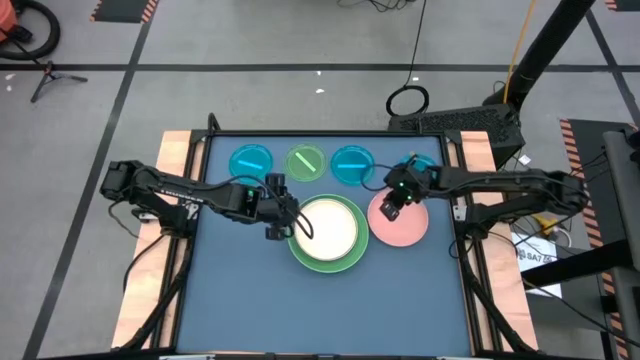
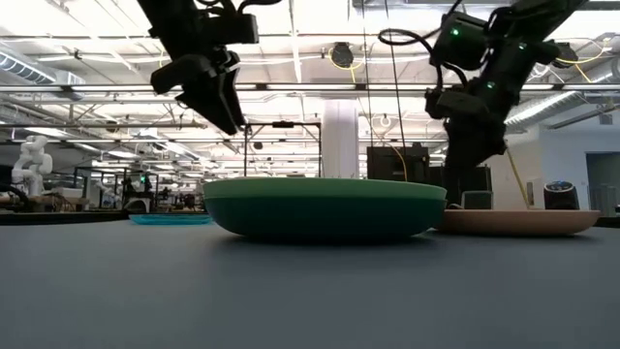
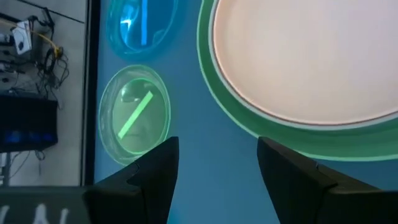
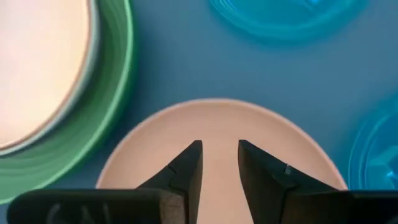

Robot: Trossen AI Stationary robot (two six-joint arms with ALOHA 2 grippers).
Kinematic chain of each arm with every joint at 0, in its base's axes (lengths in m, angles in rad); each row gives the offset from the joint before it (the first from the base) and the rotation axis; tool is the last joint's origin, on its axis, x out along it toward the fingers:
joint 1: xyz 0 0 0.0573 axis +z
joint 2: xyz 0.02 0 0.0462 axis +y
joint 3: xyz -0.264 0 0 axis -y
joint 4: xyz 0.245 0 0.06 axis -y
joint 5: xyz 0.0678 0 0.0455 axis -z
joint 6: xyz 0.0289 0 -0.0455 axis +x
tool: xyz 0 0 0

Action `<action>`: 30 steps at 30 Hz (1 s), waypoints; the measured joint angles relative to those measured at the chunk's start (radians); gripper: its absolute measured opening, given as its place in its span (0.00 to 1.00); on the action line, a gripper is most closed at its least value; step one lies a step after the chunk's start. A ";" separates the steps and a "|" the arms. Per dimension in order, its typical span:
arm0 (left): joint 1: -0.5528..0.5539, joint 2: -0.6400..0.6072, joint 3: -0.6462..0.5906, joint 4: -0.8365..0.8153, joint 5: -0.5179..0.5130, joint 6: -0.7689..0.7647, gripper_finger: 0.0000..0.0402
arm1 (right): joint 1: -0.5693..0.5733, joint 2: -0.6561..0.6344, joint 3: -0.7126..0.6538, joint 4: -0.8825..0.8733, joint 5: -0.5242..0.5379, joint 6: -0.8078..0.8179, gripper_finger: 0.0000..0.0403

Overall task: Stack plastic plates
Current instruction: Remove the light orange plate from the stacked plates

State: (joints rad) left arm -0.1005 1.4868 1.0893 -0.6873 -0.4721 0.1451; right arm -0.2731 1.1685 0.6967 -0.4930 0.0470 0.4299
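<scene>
A cream plate [image 1: 328, 226] lies on top of a light green plate [image 1: 327, 262] in a stack at the table's middle; the low view shows the stack's green side [image 2: 325, 208]. A pink plate [image 1: 405, 228] lies flat just right of it. Three small cyan plates [image 1: 251, 162] [image 1: 351, 164] [image 1: 424, 166] and a lime one [image 1: 306, 162] lie along the far edge. My left gripper [image 3: 217, 155] is open, raised beside the stack's left rim [image 3: 280, 130]. My right gripper [image 4: 219, 149] is open with a narrow gap, above the pink plate [image 4: 217, 121].
The blue mat ends at a raised dark frame [image 1: 210, 135], with wooden borders left and right. The nearest third of the mat [image 1: 320, 310] holds no objects. In the right wrist view, cyan plates [image 4: 292, 18] [image 4: 379, 162] lie close to the pink one.
</scene>
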 joint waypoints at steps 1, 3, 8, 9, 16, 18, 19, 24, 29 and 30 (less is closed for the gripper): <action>0.000 0.000 0.000 -0.003 0.000 -0.002 0.56 | 0.004 0.007 0.012 0.005 0.001 -0.009 0.24; 0.000 0.000 0.000 -0.018 -0.001 -0.009 0.56 | 0.014 0.023 0.036 0.017 0.002 -0.024 0.24; 0.000 -0.012 0.000 -0.077 -0.031 -0.051 0.56 | 0.058 0.091 0.091 0.094 0.002 -0.082 0.24; 0.000 -0.018 0.000 -0.089 -0.045 -0.065 0.56 | 0.067 0.109 0.103 0.106 0.003 -0.095 0.24; -0.027 -0.110 -0.042 -0.119 -0.125 -0.141 0.56 | 0.119 0.252 0.214 0.178 0.008 -0.191 0.24; -0.040 -0.155 -0.085 -0.095 -0.155 -0.137 0.56 | 0.133 0.295 0.250 0.194 0.008 -0.234 0.24; -0.044 -0.178 -0.105 -0.074 -0.171 -0.136 0.56 | 0.140 0.317 0.268 0.193 0.007 -0.252 0.24; -0.046 -0.300 -0.154 -0.044 -0.254 -0.160 0.56 | 0.153 0.425 0.351 0.226 0.010 -0.334 0.24; -0.046 -0.365 -0.156 -0.044 -0.277 -0.202 0.56 | 0.154 0.527 0.421 0.237 0.064 -0.383 0.24; -0.047 -0.367 -0.156 -0.044 -0.277 -0.208 0.56 | 0.153 0.543 0.430 0.238 0.080 -0.391 0.24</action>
State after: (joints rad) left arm -0.1474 1.1201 0.9333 -0.7314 -0.7493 -0.0631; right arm -0.1196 1.7113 1.1262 -0.2547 0.1267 0.0388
